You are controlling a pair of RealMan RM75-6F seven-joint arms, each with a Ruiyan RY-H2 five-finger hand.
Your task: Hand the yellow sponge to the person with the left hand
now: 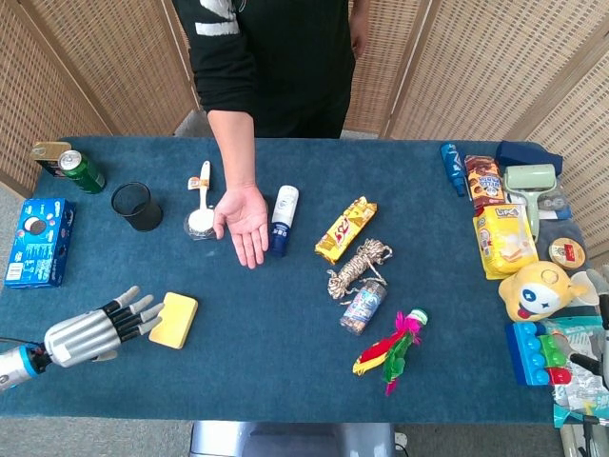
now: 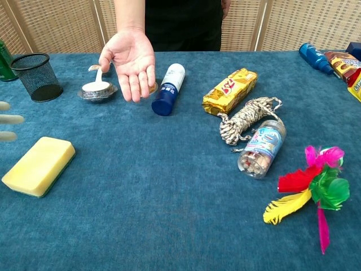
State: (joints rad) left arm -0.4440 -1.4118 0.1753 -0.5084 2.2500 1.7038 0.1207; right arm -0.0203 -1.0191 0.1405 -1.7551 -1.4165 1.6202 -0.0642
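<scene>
**Head view: left hand reaching for the sponge**

Head view shows the left hand (image 1: 90, 333) low over the blue counter (image 1: 285, 381), its fingers (image 1: 133, 314) spread wide, holding nothing, tips just beside the sponge's left edge. The chest view catches only blurred fingertips at its left border. The sponge (image 1: 174, 320) lies flat near the counter's front left, well apart from other things. Beyond it, the person's palm (image 1: 243, 217) waits open and upturned, between a small dish with a spoon (image 1: 199, 221) and a white and blue tube (image 1: 282, 220). The right hand is visible only at the head view's right edge.

To grasp well, the fingers likely should straddle the sponge's narrow sides and squeeze gently, since it looks soft, then lift clear before travelling to the palm.
</scene>
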